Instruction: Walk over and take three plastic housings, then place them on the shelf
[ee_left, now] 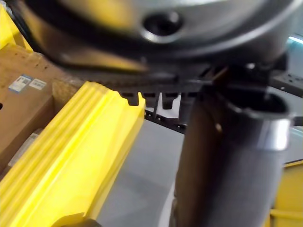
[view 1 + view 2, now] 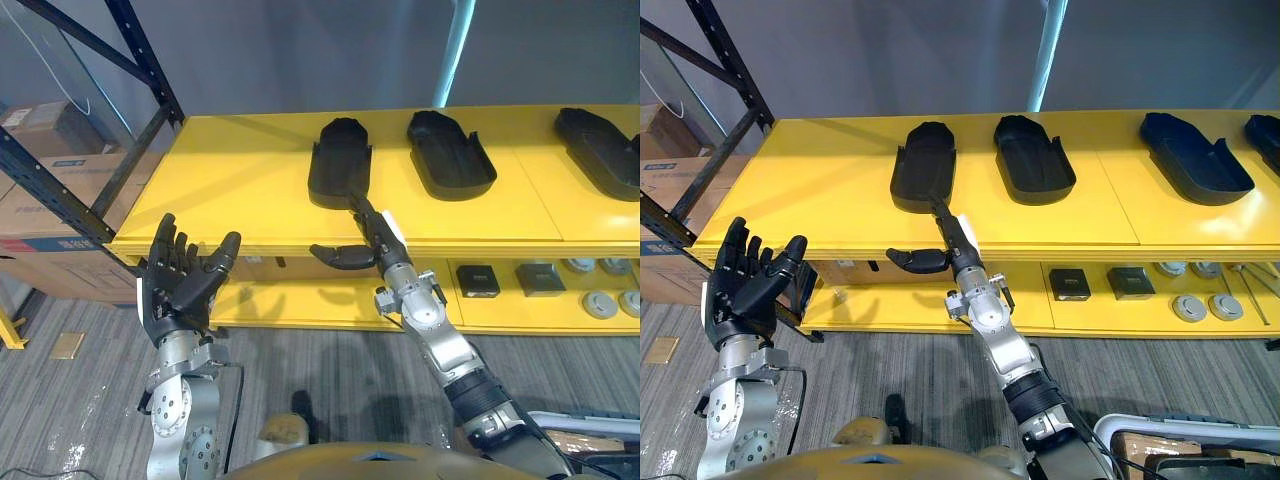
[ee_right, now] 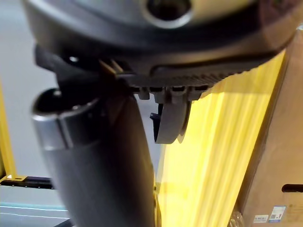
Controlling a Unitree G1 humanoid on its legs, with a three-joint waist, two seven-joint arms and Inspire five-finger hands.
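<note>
The right hand (image 2: 384,246), fingers straight and thumb spread, is at the near end of a housing (image 2: 340,160) on the shelf (image 2: 230,180). It is likely light, stiff and slick, best pinched at its near rim. The left hand (image 2: 180,275) is hovering, fingers splayed.

- left hand (image 2: 183,278) is raised on a bent arm, fingers spread and relaxed.
- right hand (image 2: 380,243) reaches forward, arm extended, fingers straight, thumb out sideways.

We see the ribbed front edge of the yellow shelf (image 3: 213,151) running just beside our dark right hand (image 3: 199,52). A cardboard box (image 3: 279,142) lies just beyond the shelf's other side, its label showing.
</note>
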